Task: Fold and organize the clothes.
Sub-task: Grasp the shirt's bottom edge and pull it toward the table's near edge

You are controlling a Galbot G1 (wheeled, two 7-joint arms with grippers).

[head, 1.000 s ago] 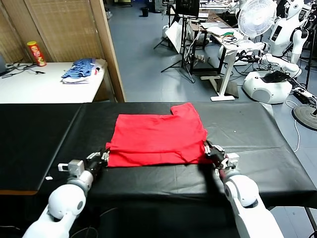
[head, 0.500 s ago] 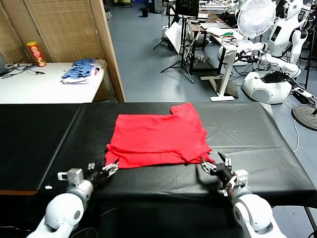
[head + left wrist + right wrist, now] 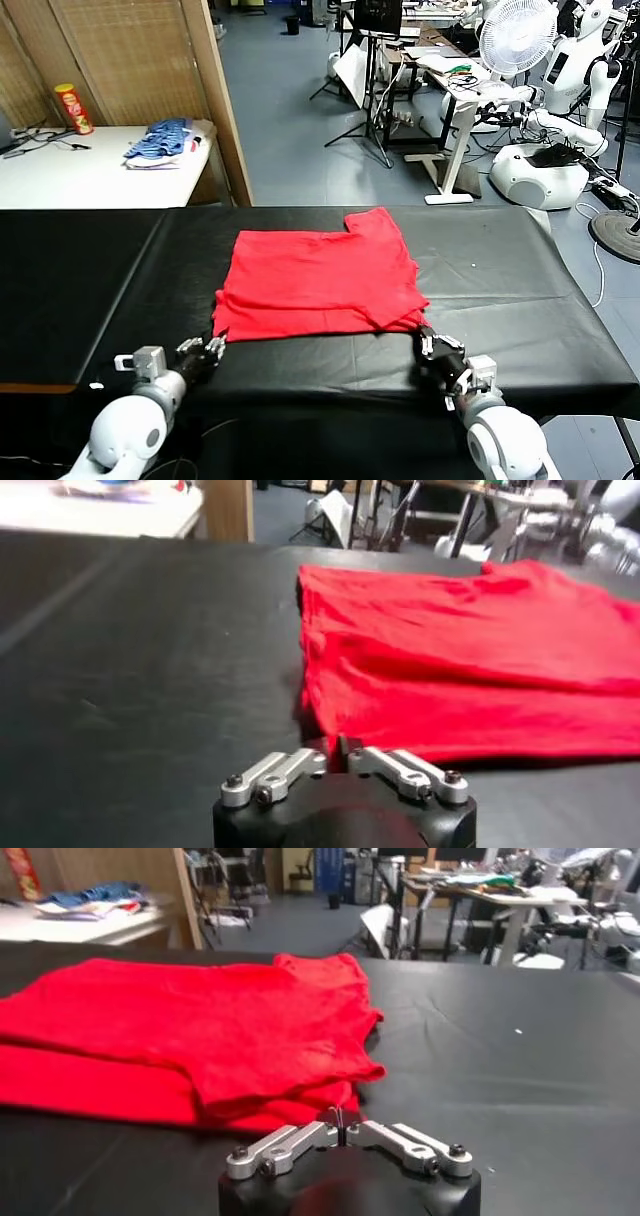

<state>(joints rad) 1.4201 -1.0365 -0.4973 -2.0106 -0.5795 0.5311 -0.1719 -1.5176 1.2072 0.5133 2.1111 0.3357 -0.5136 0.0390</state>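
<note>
Black cloth covers the table (image 3: 520,270), where the red T-shirt (image 3: 315,280) lies folded, long axis across. Both grippers sit at its near edge, left gripper (image 3: 338,752) and right gripper (image 3: 341,1121), the right just closed on its near corner, the left still closing at the other.

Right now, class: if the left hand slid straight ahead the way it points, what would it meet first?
Probably the near corner of the folded bright red cotton T-shirt, just beyond the left hand, though the gap is hard to judge.
</note>
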